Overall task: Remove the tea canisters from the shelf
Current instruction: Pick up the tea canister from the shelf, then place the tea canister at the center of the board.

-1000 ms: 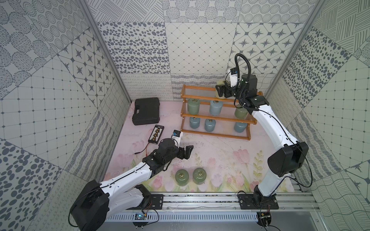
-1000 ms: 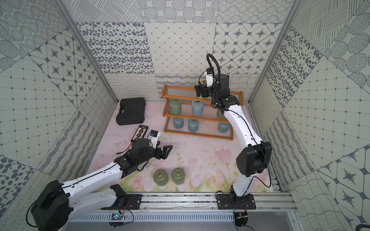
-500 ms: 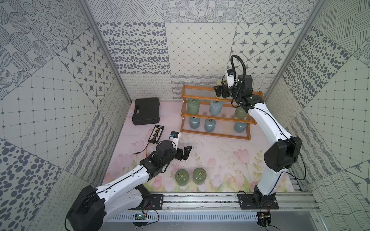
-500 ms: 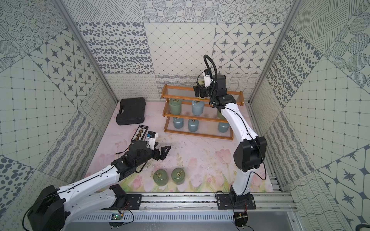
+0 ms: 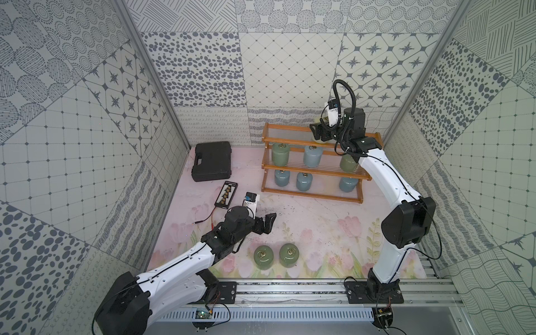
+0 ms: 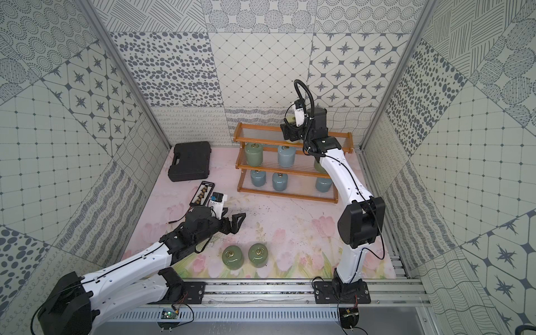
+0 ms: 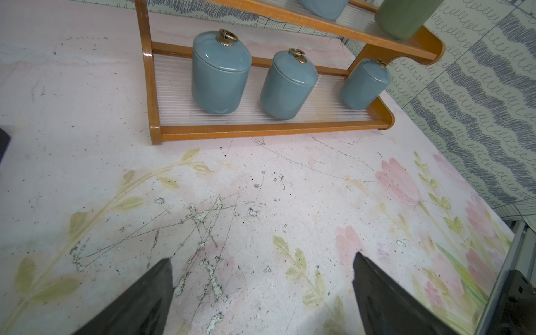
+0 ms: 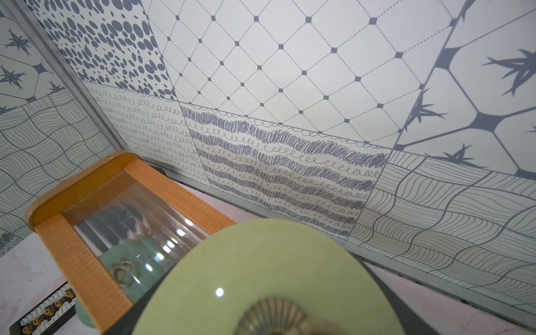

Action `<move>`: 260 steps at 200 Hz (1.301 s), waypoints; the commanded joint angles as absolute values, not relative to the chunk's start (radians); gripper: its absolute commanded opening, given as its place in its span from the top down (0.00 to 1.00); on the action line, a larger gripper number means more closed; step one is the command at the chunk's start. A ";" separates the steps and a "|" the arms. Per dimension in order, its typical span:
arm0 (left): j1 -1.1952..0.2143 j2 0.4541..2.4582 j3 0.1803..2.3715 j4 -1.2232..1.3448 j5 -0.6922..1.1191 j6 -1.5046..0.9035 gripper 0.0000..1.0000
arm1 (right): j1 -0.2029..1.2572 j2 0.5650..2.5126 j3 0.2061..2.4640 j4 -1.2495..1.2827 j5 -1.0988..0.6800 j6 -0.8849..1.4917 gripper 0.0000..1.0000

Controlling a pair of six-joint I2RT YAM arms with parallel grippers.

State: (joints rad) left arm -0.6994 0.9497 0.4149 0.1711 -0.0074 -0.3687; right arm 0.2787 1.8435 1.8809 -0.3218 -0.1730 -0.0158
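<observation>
**Both top views.** The left hand (image 5: 265,224) hangs well above the surface (image 5: 319,229), jaws spread wide and holding nothing. It ends a left arm (image 5: 179,261) stretched low and forward. The right hand (image 5: 319,134) sits at the top tier of the shelf (image 5: 311,195), set about the cream canister (image 5: 316,119), most of which it hides. The right arm (image 5: 385,179) rises from its base, bends at the elbow and reaches back over the shelf. It covers part of a green canister (image 5: 348,163) on the middle tier. Three blue canisters (image 5: 303,181) stand on the lowest tier. Two green canisters (image 5: 263,256) stand just beside each other on the surface, well apart from the shelf. **Left wrist view.** Two dark fingers (image 7: 139,301) enter from the frame edge, far apart, with bare surface between them. The three blue canisters (image 7: 287,87) stand upright on the lowest tier, and a green canister (image 7: 406,17) one tier up is cut off by the frame. **Right wrist view.** The lid of the cream canister (image 8: 275,269) fills the near field, its brass handle cut off by the frame. Dark finger edges flank the lid, but whether they press on it cannot be told. A green canister (image 8: 136,261) shows blurred through the ribbed slats of the top tier.
</observation>
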 commanded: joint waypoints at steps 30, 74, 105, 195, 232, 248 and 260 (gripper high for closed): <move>-0.696 0.942 0.414 0.190 -0.015 -0.385 0.00 | 0.273 1.762 1.812 -0.242 -0.223 -0.036 0.22; -0.696 0.931 0.421 0.160 -0.017 -0.387 0.00 | 0.273 1.681 1.755 -0.236 -0.257 -0.039 0.23; -0.696 0.906 0.420 0.138 -0.035 -0.385 0.00 | 0.273 1.603 1.685 -0.216 -0.289 -0.026 0.25; -0.695 0.865 0.419 0.087 0.010 -0.394 0.00 | 0.333 1.264 1.256 -0.100 -0.331 -0.042 0.24; -0.696 0.842 0.408 0.080 0.027 -0.408 0.00 | 0.441 1.110 1.012 -0.045 -0.264 -0.072 0.24; -0.695 0.832 0.407 0.064 0.031 -0.409 0.00 | 0.492 1.045 0.908 -0.013 -0.219 -0.059 0.24; -0.696 0.819 0.402 0.050 0.032 -0.412 0.00 | 0.521 1.004 0.844 -0.008 -0.195 -0.043 0.24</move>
